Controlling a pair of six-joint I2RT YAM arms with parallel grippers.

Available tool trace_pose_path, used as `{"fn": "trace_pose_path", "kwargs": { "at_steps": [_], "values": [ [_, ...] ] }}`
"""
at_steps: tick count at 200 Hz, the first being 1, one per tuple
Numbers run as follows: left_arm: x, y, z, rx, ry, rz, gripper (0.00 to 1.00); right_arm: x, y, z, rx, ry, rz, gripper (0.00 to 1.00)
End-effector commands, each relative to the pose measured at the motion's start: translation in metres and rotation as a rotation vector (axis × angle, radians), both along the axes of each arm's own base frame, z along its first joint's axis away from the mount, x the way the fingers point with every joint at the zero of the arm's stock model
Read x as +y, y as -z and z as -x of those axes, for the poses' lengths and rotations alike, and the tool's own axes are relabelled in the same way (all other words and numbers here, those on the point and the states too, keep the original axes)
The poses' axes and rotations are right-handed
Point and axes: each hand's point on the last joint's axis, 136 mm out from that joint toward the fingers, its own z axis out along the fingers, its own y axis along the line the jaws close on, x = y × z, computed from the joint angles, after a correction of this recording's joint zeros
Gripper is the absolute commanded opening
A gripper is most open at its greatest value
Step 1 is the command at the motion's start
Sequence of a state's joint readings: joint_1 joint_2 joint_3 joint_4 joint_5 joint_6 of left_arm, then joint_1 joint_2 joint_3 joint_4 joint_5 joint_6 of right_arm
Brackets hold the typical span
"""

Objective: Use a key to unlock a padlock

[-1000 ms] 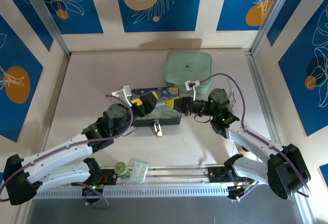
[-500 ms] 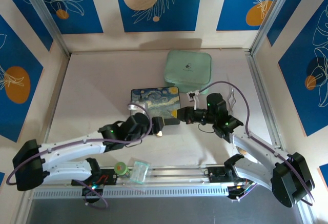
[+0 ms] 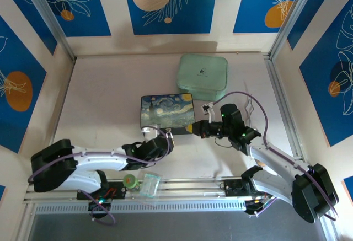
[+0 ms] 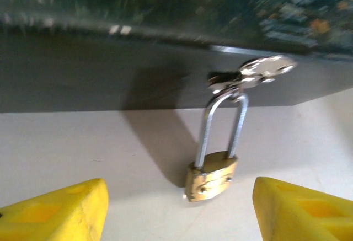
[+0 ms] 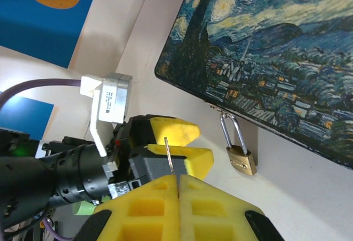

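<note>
The small brass padlock hangs by its silvery shackle from the hasp on the front wall of the painted box and rests on the table. My left gripper sits low on the table in front of it, open, with a yellow finger on each side and the padlock a little beyond the gap. My right gripper is shut on the thin silvery key, whose blade sticks up from the pads. The padlock lies to the left of the key, apart from it. From above, the right gripper is at the box's near right corner.
A mint green case lies behind the box. A green tape roll and a clear packet sit on the near rail. The left gripper's yellow fingers stand just behind the key in the right wrist view.
My left arm has pulled back off the box toward the near edge and dropped low in front of the padlock. My right gripper shifted slightly nearer, still gripping the key.
</note>
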State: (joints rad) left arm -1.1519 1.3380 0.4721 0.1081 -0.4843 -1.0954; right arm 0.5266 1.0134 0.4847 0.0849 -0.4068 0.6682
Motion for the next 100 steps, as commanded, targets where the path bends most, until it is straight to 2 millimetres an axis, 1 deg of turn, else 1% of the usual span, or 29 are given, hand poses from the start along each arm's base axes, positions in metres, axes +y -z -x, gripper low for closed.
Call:
{"fn": "trace_pose_path", "kwargs": {
  "at_steps": [1,9,22,52,79,94,100],
  "values": [
    [-0.02,-0.013,-0.012,-0.054,-0.017,0.115,0.69,-0.001,0.009,0.002,0.008,-0.015,0.015,0.03],
    [-0.023,-0.011,-0.012,-0.051,-0.01,0.122,0.68,0.0,0.009,0.001,0.008,-0.017,0.015,0.03],
    [-0.019,-0.004,-0.014,-0.037,-0.047,0.137,0.64,0.0,0.009,0.001,0.011,-0.017,0.014,0.03],
    [-0.024,0.007,-0.015,0.003,-0.038,0.129,0.64,0.0,0.009,0.0,0.013,-0.014,0.012,0.03],
    [-0.021,0.023,-0.013,0.056,-0.064,0.076,0.62,0.0,0.011,0.0,0.019,-0.013,0.017,0.02],
    [-0.024,0.025,-0.014,0.063,-0.065,0.084,0.6,0.0,0.013,0.0,0.025,-0.013,0.02,0.02],
    [-0.025,0.025,-0.014,0.061,-0.063,0.091,0.57,0.0,0.013,0.001,0.025,-0.013,0.019,0.02]
  ]
}}
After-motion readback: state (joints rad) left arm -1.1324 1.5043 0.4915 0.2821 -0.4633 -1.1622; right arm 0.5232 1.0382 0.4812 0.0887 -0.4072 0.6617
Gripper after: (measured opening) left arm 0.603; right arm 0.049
